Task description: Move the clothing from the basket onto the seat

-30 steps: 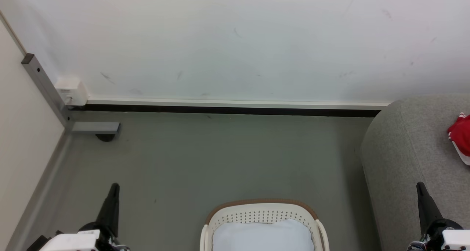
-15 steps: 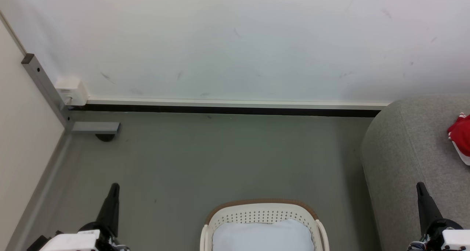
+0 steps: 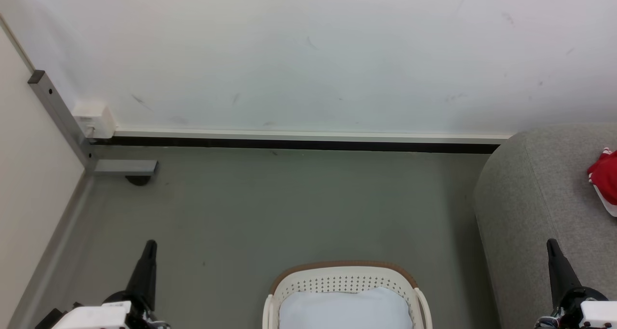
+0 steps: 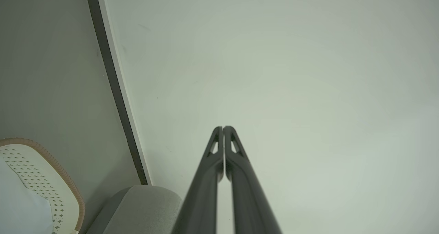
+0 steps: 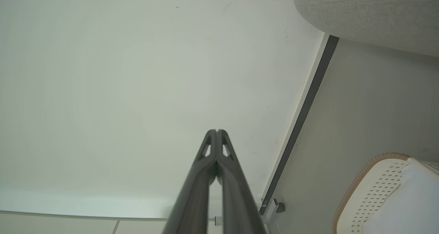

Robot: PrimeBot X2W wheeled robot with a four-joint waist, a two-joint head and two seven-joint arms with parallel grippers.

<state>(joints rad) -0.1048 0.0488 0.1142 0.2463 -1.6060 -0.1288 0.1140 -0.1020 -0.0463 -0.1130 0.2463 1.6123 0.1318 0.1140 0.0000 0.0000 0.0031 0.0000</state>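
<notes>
**Red clothing (image 3: 605,177) parked on the sofa (image 3: 530,199)**

It's right at the frame edge in the head view, so I can't really tell if it's one piece or a few. The basket (image 3: 344,271) is on the floor (image 3: 289,208) between the two arms, just beside the sofa's rounded arm, with pale padding (image 3: 344,309) in it. The left tool (image 4: 223,127) and right tool (image 5: 216,131) are both clenched, fingers pressed flat together, pointing at the wall (image 3: 308,54). In the far left corner there's a grey metal post (image 3: 58,117) with a white box (image 3: 93,118) on the wall beside it.
</notes>
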